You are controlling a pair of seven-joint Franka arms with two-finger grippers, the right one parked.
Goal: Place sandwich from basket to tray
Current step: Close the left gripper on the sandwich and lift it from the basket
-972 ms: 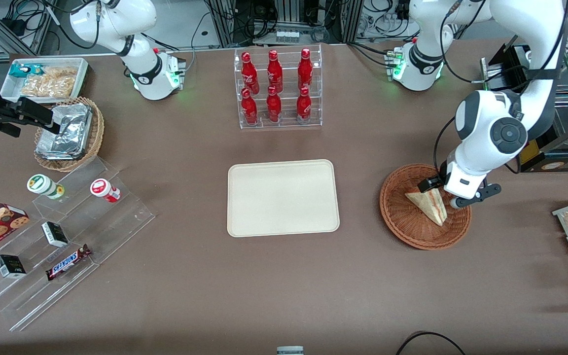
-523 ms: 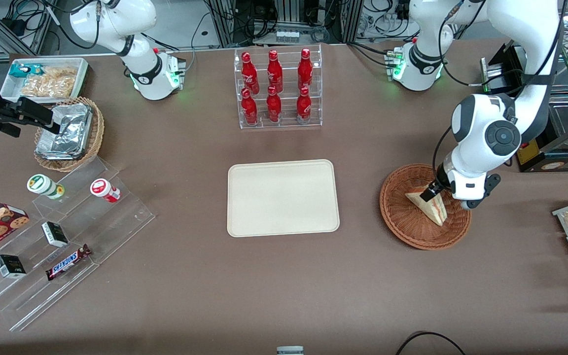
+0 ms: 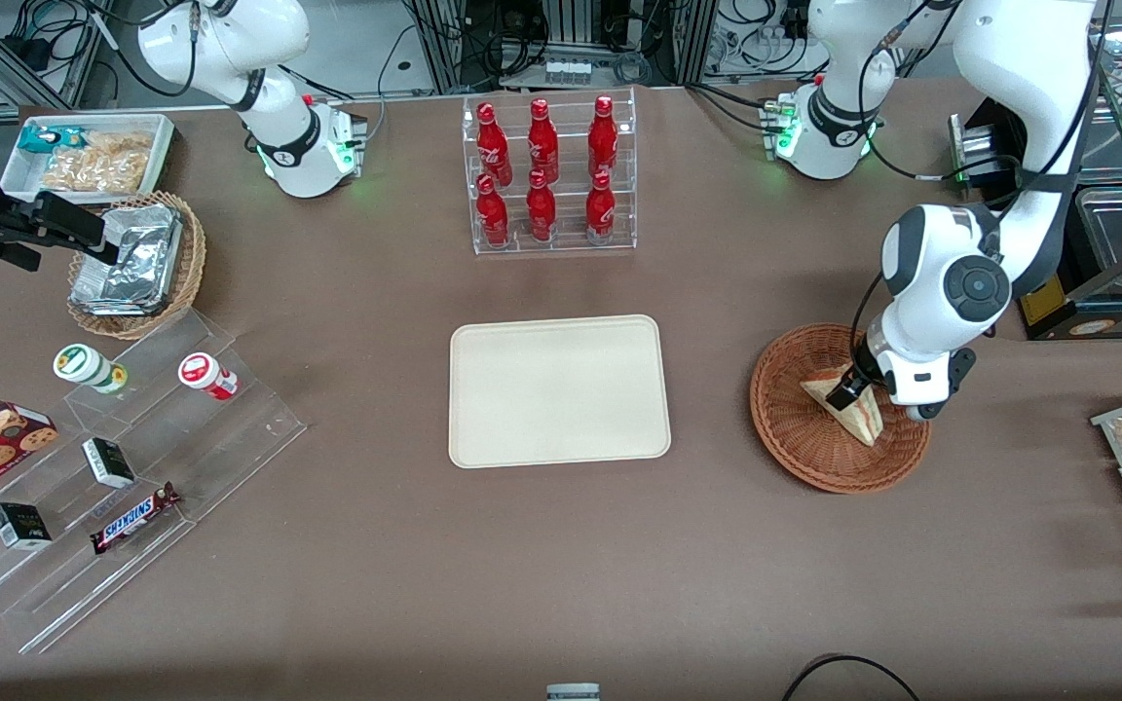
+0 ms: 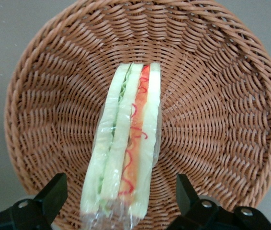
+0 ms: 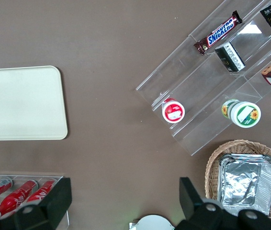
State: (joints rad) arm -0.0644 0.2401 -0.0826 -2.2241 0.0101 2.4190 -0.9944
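- The sandwich (image 3: 853, 409) lies in the basket (image 3: 795, 428), a round reddish-brown wicker basket toward the working arm's end of the tabletop (image 3: 561, 565).
- In the left wrist view, the sandwich (image 4: 126, 148) rests on the basket's woven floor (image 4: 212, 120) with its cut edge facing up, showing pale bread with green and red filling layers under a clear wrap.
- The pincer (image 3: 858, 394) is still above the basket, directly over the sandwich.
- In the left wrist view, the pincer (image 4: 121, 194) has its fingers spread apart, one fingertip (image 4: 54, 191) on each long side of the sandwich, and a visible gap between each fingertip and the bread.
- The sandwich is not yet clamped.
- The tray (image 3: 559, 389) is a flat cream-beige rectangle at the middle of the tabletop, well apart from the basket, and it carries nothing.
- A clear rack of red bottles (image 3: 546, 175) stands farther from the front camera than the tray.
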